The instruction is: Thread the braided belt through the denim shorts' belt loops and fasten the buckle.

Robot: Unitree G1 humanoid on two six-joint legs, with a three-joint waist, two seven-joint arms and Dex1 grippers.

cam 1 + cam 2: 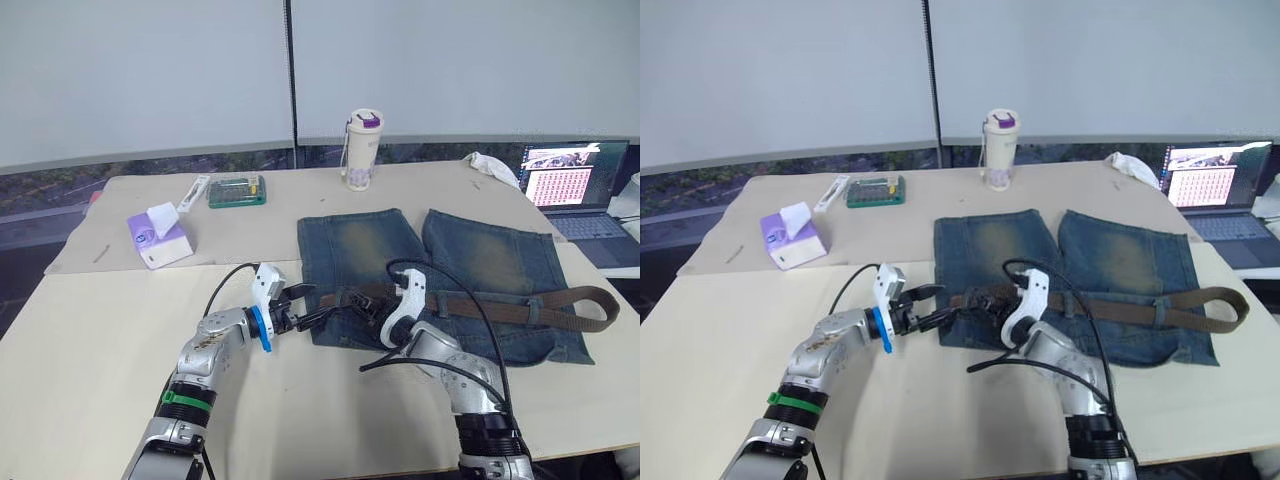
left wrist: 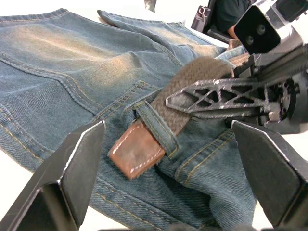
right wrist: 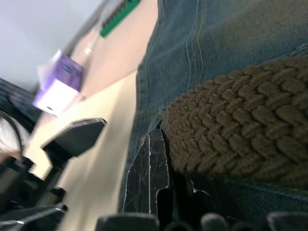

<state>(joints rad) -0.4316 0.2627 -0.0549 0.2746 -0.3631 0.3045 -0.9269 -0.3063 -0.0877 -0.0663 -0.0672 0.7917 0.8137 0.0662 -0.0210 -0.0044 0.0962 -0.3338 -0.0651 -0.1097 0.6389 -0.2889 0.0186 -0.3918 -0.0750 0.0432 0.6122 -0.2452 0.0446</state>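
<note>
On the beige table [image 1: 100,330], denim shorts [image 1: 440,270] spread flat, braided belt [image 1: 520,305] lying along the waistband, its leather tip [image 2: 137,154] poking out of a belt loop [image 2: 156,127] at the left end. Left gripper [image 1: 310,305] spread wide around that tip, touching nothing. Right gripper [image 1: 350,300] clamped on the belt just behind the loop. Tissue box [image 1: 160,238] and a tumbler [image 1: 362,150] further back.

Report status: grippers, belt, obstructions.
Left gripper open, facing belt's leather tip. Right gripper shut on braided belt. Tip through a belt loop.
</note>
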